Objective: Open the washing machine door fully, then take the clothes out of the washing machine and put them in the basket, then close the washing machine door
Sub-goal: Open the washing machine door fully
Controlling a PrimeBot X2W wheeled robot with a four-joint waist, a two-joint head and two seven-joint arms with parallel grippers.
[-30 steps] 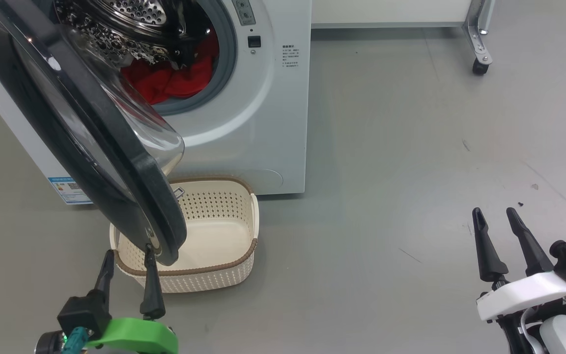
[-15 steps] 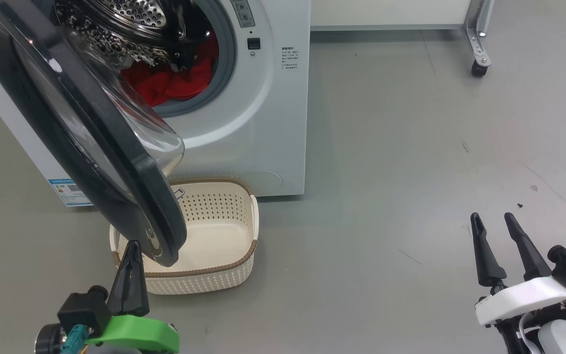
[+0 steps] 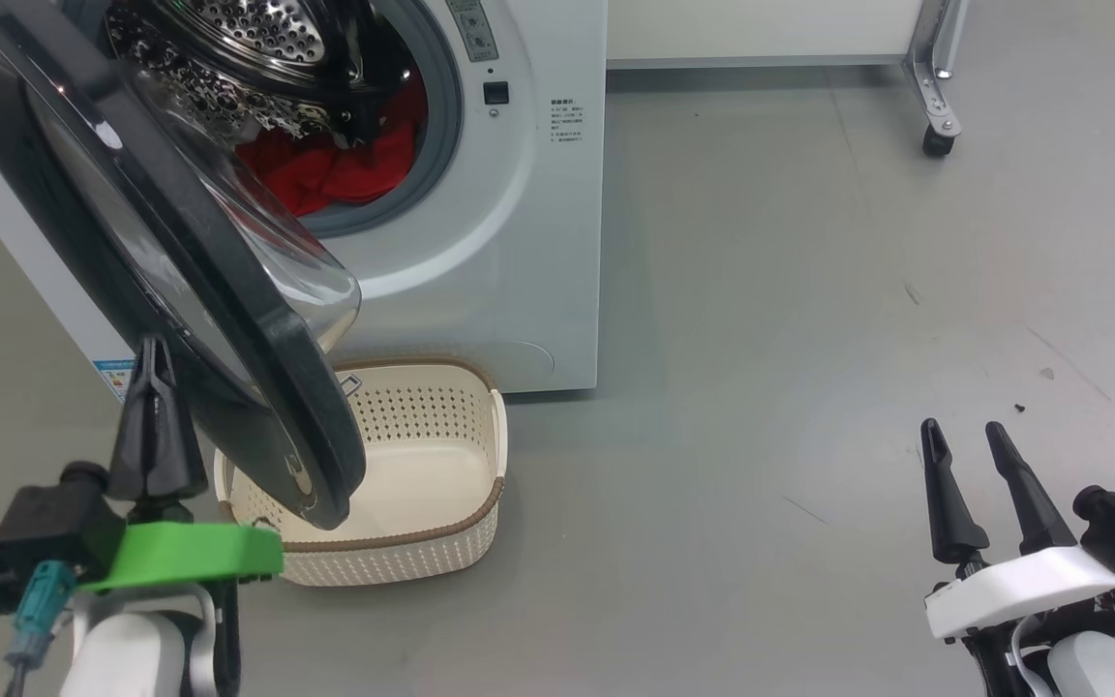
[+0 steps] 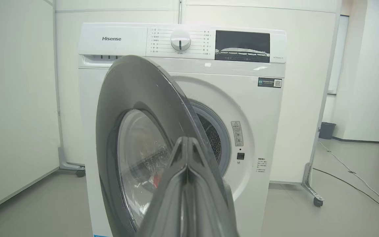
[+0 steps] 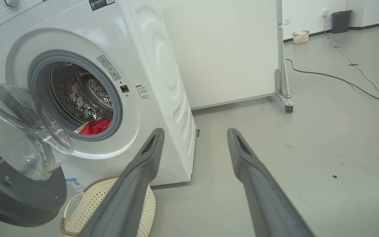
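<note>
From the head camera, the washing machine door stood partly open, swung out across the left of the frame, its top cut off by the picture's edge. It hid the left part of the washing machine and the far left corner of the basket, which sat empty on the floor just in front of the machine. The clothes lay as a red heap low in the drum, partly screened by the door's glass bowl. The left claw was pinched fully together with nothing between its fingers, its tip against the door's outer side; whether it touched the door could not be told. The right claw stood wide and empty over the floor at the lower right, well apart from the machine. In the left wrist view the joined fingers rose as one blurred grey wedge, covering the lower door and part of the opening; a small red smear showed through the glass, and the basket was hidden. In the right wrist view the two spread fingers were out of focus, the left one covering part of the basket. The door was cut off at the left edge, and only a small red patch of the clothes showed at the drum's bottom.
</note>
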